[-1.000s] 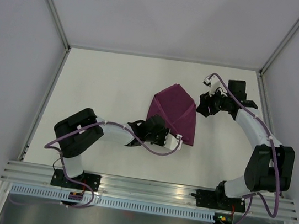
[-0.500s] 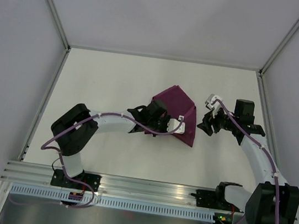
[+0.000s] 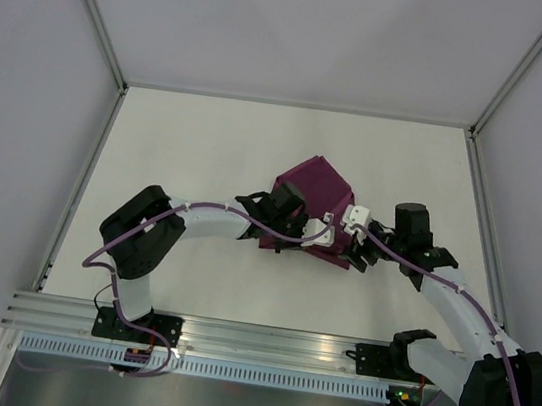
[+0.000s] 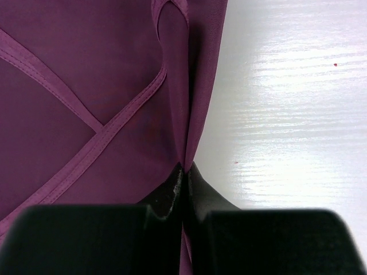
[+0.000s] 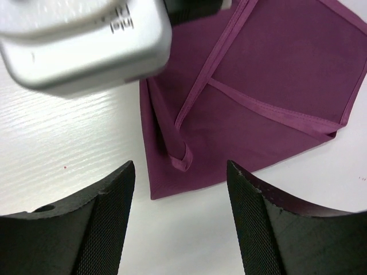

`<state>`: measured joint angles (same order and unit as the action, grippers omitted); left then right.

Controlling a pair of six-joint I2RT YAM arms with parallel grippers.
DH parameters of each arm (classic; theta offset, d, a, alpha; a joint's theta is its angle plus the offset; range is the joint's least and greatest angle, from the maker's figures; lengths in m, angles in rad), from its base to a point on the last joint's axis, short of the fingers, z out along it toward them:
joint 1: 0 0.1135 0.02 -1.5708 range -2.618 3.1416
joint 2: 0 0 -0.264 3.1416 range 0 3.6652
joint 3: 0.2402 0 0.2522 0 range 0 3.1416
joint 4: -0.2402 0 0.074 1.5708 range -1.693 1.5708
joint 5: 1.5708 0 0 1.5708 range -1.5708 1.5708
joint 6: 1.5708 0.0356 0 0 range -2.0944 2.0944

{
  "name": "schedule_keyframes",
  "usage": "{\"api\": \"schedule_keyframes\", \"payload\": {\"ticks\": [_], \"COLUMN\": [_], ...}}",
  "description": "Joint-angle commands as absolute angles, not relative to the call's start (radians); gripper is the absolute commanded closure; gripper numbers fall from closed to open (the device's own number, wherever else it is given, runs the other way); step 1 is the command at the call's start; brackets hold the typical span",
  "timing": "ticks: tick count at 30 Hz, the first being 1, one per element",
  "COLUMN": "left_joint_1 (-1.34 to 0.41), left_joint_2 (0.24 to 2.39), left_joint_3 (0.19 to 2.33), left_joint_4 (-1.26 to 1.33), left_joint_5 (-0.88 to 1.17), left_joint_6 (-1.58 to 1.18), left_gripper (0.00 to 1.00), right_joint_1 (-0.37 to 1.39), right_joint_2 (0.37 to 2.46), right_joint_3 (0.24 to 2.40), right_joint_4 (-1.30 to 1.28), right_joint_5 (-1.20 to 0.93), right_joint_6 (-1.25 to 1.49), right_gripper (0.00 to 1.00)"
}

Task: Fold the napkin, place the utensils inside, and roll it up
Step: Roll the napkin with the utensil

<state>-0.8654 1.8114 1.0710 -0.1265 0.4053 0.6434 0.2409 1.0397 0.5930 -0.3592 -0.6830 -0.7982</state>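
The magenta-purple napkin lies folded in the middle of the table. It fills the left half of the left wrist view, and its near corner shows in the right wrist view. My left gripper sits over the napkin's near part. In its own view it is shut on a raised fold of the cloth. My right gripper is open and empty just off the napkin's near right corner. In its own view it frames that corner between its fingers. The knife is out of view.
The left arm's white wrist camera is close in front of the right gripper. The white table is walled at the left, back and right. The metal rail with both arm bases runs along the near edge.
My right arm moved nearer along the napkin's right side to its near right corner. My left gripper barely moved on the cloth, and the napkin's near edge bunched up.
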Motion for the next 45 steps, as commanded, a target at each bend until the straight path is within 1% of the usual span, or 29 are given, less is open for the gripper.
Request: {"api": "schedule_keyframes", "payload": {"ticks": [1, 2, 3, 5, 7, 13, 15, 19, 21, 23, 25, 26, 29, 31, 33, 38, 45], "left_joint_1": [-0.864, -0.864, -0.864, -0.864, -0.864, -0.862, -0.862, -0.861, -0.861, -0.856, -0.851, -0.85, -0.839, -0.825, -0.805, -0.759, -0.727], "left_joint_2": [1.827, 1.825, 1.821, 1.812, 1.801, 1.796, 1.802, 1.815, 1.819, 1.815, 1.809, 1.802, 1.773, 1.753, 1.741, 1.677, 1.657], "left_joint_3": [1.085, 1.08, 1.077, 1.063, 1.052, 1.049, 1.049, 1.045, 1.043, 1.04, 1.037, 1.034, 1.032, 1.032, 1.034, 1.032, 1.02], "left_joint_4": [-0.129, -0.126, -0.121, -0.107, -0.092, -0.081, -0.08, -0.077, -0.077, -0.068, -0.066, -0.06, -0.048, -0.035, -0.029, -0.006, 0.034], "left_joint_5": [0.459, 0.459, 0.454, 0.448, 0.442, 0.428, 0.433, 0.437, 0.446, 0.454, 0.449, 0.448, 0.457, 0.462, 0.479, 0.502, 0.511], "left_joint_6": [0.607, 0.603, 0.6, 0.598, 0.597, 0.601, 0.604, 0.601, 0.591, 0.581, 0.575, 0.568, 0.551, 0.535, 0.508, 0.431, 0.393], "left_gripper": [0.9, 0.82, 0.79, 0.79, 0.76, 0.76, 0.79, 0.8, 0.75, 0.67, 0.63, 0.59, 0.54, 0.53, 0.51, 0.51, 0.51], "right_joint_1": [0.271, 0.279, 0.279, 0.279, 0.279, 0.287, 0.299, 0.319, 0.327, 0.334, 0.334, 0.333, 0.334, 0.333, 0.333, 0.333, 0.334], "right_joint_2": [1.064, 1.083, 1.091, 1.118, 1.127, 1.083, 1.057, 1.048, 1.049, 1.054, 1.048, 1.042, 1.046, 1.064, 1.112, 1.218, 1.252], "right_joint_3": [0.597, 0.6, 0.601, 0.614, 0.624, 0.581, 0.569, 0.551, 0.522, 0.522, 0.535, 0.537, 0.546, 0.572, 0.615, 0.686, 0.71], "right_joint_4": [-0.252, -0.244, -0.239, -0.235, -0.248, -0.209, -0.209, -0.219, -0.184, -0.169, -0.178, -0.184, -0.201, -0.221, -0.244, -0.236, -0.232], "right_joint_5": [-0.664, -0.66, -0.651, -0.647, -0.66, -0.655, -0.655, -0.66, -0.629, -0.618, -0.606, -0.612, -0.624, -0.632, -0.638, -0.62, -0.641], "right_joint_6": [-0.807, -0.805, -0.798, -0.795, -0.801, -0.801, -0.807, -0.836, -0.848, -0.842, -0.822, -0.825, -0.813, -0.802, -0.786, -0.696, -0.679], "right_gripper": [0.29, 0.3, 0.3, 0.3, 0.33, 0.33, 0.32, 0.32, 0.31, 0.32, 0.33, 0.32, 0.31, 0.3, 0.33, 0.43, 0.42]}}
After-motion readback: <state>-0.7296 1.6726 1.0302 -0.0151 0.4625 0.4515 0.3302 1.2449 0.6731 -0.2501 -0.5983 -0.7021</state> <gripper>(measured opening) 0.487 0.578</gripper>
